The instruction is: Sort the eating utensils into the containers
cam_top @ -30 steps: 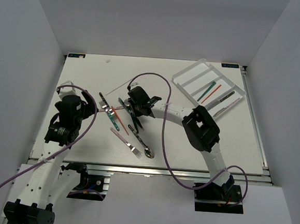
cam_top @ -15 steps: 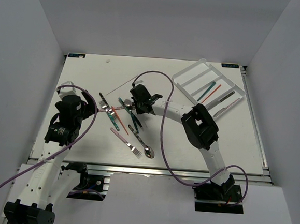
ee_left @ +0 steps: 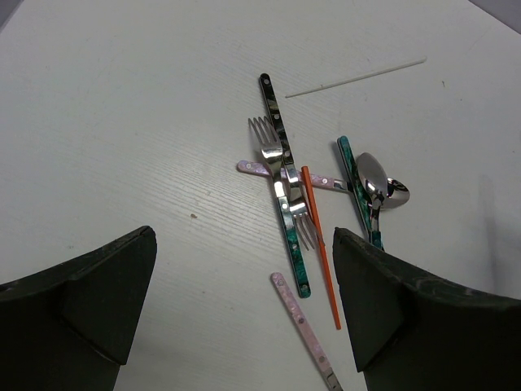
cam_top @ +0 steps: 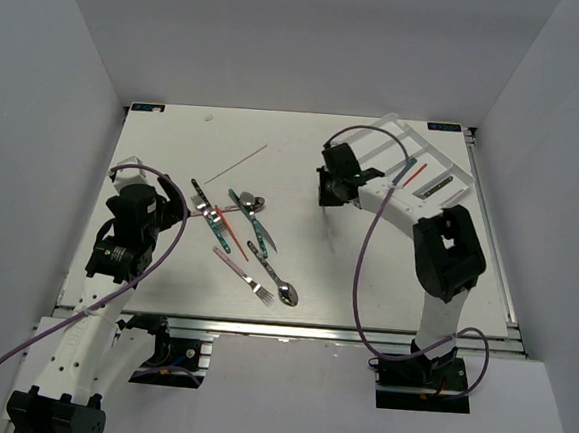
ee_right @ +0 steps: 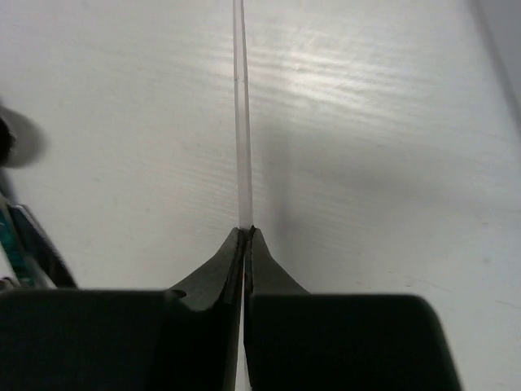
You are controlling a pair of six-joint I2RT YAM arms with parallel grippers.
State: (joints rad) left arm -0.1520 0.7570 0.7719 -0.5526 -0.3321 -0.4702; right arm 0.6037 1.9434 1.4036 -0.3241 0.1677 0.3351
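White table (cam_top: 165,142) | right gripper (ee_right: 244,235) pinching thin stick (ee_right: 239,122) (moved from utensil pile (cam_top: 241,225) to tray (cam_top: 368,142)) | left gripper (ee_left: 244,269) spread

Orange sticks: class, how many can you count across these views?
2. One orange stick lies among the loose cutlery; a second orange stick lies in the tray. Others may hide beneath the right arm.

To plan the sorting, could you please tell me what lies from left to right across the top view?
left gripper → utensils → right gripper, holding a stick → tray
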